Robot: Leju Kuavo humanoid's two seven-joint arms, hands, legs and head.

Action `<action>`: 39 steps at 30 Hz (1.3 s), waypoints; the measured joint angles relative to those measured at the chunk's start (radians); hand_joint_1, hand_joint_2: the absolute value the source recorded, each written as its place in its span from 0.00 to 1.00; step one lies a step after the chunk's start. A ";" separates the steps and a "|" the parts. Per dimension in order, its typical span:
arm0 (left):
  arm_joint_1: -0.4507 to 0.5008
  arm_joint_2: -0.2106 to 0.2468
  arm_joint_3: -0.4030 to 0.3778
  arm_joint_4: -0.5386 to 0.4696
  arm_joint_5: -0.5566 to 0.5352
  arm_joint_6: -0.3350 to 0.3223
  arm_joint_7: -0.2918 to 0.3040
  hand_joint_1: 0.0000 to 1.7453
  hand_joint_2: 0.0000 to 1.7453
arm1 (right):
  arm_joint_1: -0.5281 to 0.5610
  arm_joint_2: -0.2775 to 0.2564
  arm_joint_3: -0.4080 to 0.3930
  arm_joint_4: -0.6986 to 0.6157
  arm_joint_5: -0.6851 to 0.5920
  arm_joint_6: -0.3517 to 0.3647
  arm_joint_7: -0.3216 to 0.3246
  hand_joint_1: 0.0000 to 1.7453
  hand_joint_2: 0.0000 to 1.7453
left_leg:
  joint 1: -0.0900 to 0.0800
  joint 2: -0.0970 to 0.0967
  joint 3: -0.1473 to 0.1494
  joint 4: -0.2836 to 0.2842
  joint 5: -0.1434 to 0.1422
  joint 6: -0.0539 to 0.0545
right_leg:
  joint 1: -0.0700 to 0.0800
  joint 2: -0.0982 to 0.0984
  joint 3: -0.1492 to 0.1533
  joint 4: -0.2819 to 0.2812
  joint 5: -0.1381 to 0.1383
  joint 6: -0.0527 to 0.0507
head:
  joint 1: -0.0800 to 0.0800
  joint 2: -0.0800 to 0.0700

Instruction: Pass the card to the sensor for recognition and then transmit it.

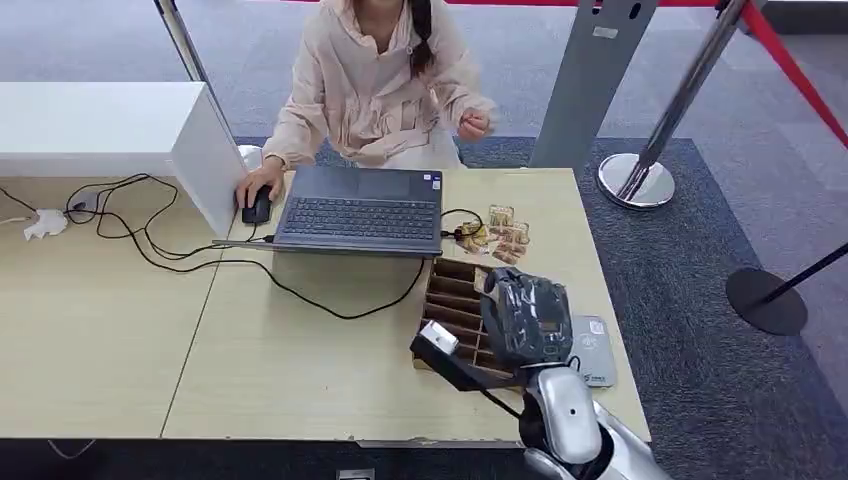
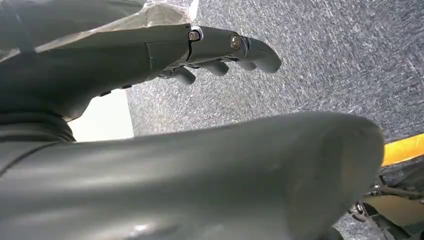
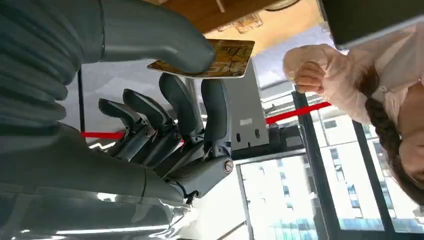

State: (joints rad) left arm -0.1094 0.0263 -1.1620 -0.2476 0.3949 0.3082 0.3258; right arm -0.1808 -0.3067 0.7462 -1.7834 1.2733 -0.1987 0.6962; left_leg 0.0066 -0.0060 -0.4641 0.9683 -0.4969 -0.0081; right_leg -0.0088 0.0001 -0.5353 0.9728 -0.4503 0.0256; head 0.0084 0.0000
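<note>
A light wooden table (image 1: 300,370) is filling the head view, with a white box (image 1: 110,125) sitting at ten o'clock and black cables (image 1: 150,245) trailing from it toward the centre. At twelve o'clock a person (image 1: 375,80) is sitting behind an open laptop (image 1: 360,210), one hand resting on a mouse (image 1: 257,208). Moving right, a wooden slotted card rack (image 1: 455,305) is lying at about four o'clock, with small loose cards (image 1: 497,235) just beyond it. The right hand (image 1: 527,318) is hovering over the rack's right edge, and in its wrist view the thumb is pinching a yellow card (image 3: 227,59) against the fingers (image 3: 200,110), the card sticking out past the thumb tip. A flat grey sensor (image 1: 592,350) is lying on the table just right of that hand, at roughly five o'clock. The step in hand appears to be carrying the card to the person; doing it well probably means keeping the pinch firm and holding the card out within the person's reach. The left hand (image 2: 220,50) is hanging over grey carpet, its fingers loosely apart and holding nothing.
</note>
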 joint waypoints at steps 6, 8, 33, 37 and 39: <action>0.001 -0.001 0.000 0.000 0.000 0.000 0.000 0.00 0.00 | 0.000 -0.012 -0.002 -0.070 0.059 0.017 0.000 1.00 1.00 | 0.000 0.000 0.000 0.000 0.000 0.000 | 0.000 0.000 0.000 0.000 0.000 0.000 | 0.000 0.000; 0.001 -0.001 0.000 0.000 -0.002 -0.003 0.000 0.00 0.00 | -0.005 -0.020 -0.011 -0.102 0.081 0.034 0.000 1.00 1.00 | 0.000 0.000 0.000 0.000 0.000 0.000 | 0.000 0.000 0.000 0.000 0.000 0.000 | 0.000 0.000; -0.016 -0.001 -0.010 0.000 -0.078 -0.046 -0.031 0.00 0.00 | -0.424 -0.053 -0.048 0.156 -0.142 0.176 0.000 1.00 1.00 | 0.000 -0.001 -0.002 0.000 0.001 0.000 | 0.000 0.000 0.000 0.000 0.000 0.000 | 0.000 0.000; -0.017 -0.001 -0.011 0.000 -0.081 -0.050 -0.031 0.00 0.00 | -0.465 -0.033 -0.032 0.261 -0.165 0.169 0.000 1.00 1.00 | 0.000 -0.001 -0.001 0.000 0.001 0.000 | 0.000 0.000 0.000 0.000 0.000 0.000 | 0.000 0.000; -0.018 -0.002 -0.011 0.000 -0.081 -0.050 -0.031 0.00 0.00 | -0.482 -0.021 -0.024 0.304 -0.170 0.168 0.000 1.00 1.00 | 0.000 -0.001 -0.001 0.000 0.001 0.000 | 0.000 0.000 0.000 0.000 0.000 0.000 | 0.000 0.000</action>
State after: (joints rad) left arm -0.1275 0.0248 -1.1730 -0.2476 0.3143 0.2583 0.2953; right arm -0.6631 -0.3273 0.7225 -1.4793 1.1028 -0.0309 0.6966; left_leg 0.0068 -0.0067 -0.4654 0.9683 -0.4963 -0.0078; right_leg -0.0089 0.0001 -0.5353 0.9732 -0.4499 0.0253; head 0.0084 0.0000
